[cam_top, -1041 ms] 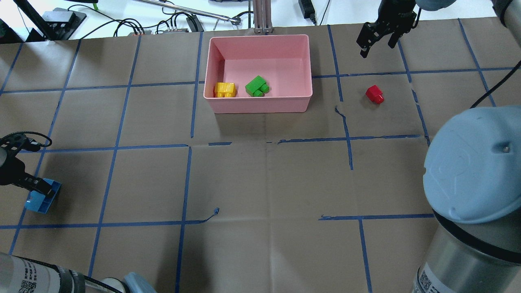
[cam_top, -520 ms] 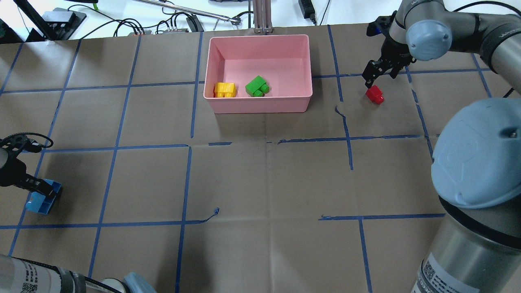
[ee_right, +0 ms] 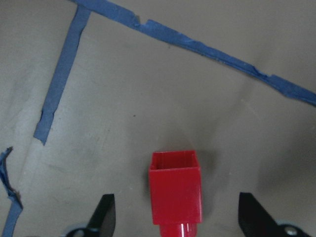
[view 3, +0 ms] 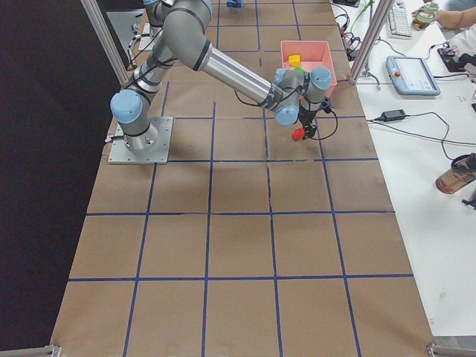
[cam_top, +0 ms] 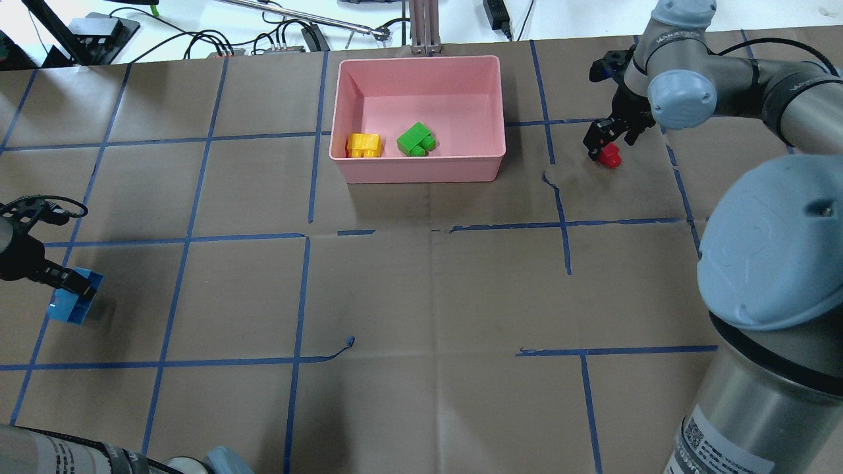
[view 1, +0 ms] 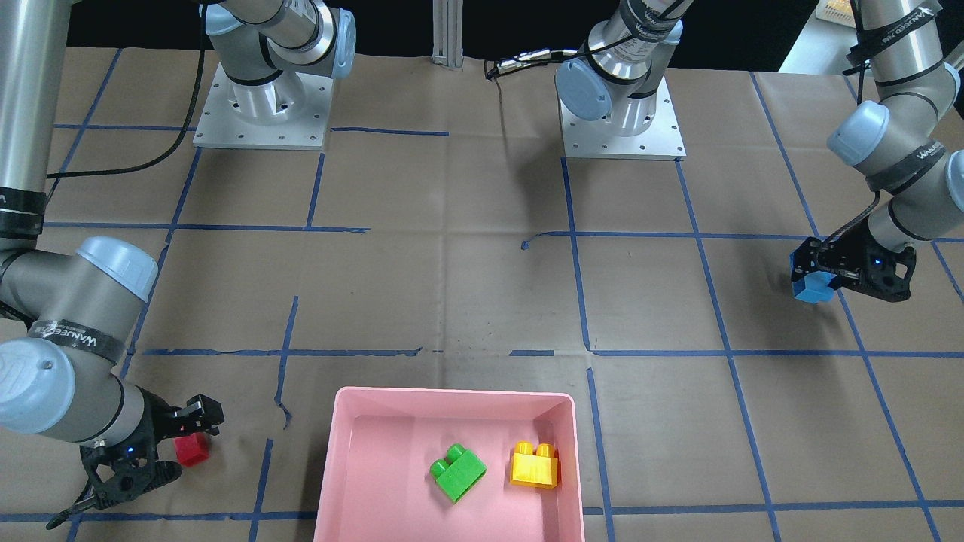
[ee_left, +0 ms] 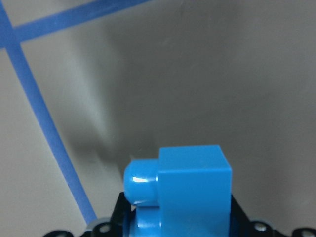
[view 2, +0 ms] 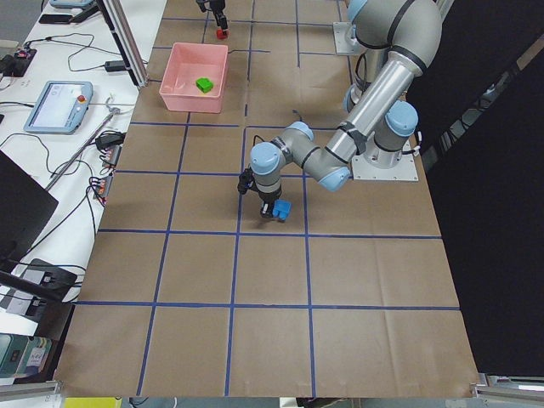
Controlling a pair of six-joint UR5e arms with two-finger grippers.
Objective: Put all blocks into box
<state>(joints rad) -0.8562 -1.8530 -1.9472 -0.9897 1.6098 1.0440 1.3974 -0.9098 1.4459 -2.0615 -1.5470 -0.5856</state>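
Note:
The pink box (cam_top: 421,172) stands at the far middle of the table, and also shows in the front view (view 1: 452,395). The yellow block (cam_top: 364,145) and the green block (cam_top: 415,139) lie inside it. My left gripper (cam_top: 66,289) is shut on the blue block (cam_top: 72,304) at the table's left edge and holds it just above the paper; the block shows at the bottom middle of the left wrist view (ee_left: 187,192). My right gripper (cam_top: 609,146) is open and low, with one finger on each side of the red block (cam_top: 610,158), which lies on the table right of the box (ee_right: 175,192).
Blue tape lines cross the brown paper. Cables and gear (cam_top: 283,39) lie beyond the far edge. My right arm's elbow (cam_top: 770,250) looms over the table's right side. Both arm bases (view 1: 260,105) stand at the robot's end.
My right gripper has come down from the far edge and now straddles the red block. My left gripper has risen a little with the blue block in it.

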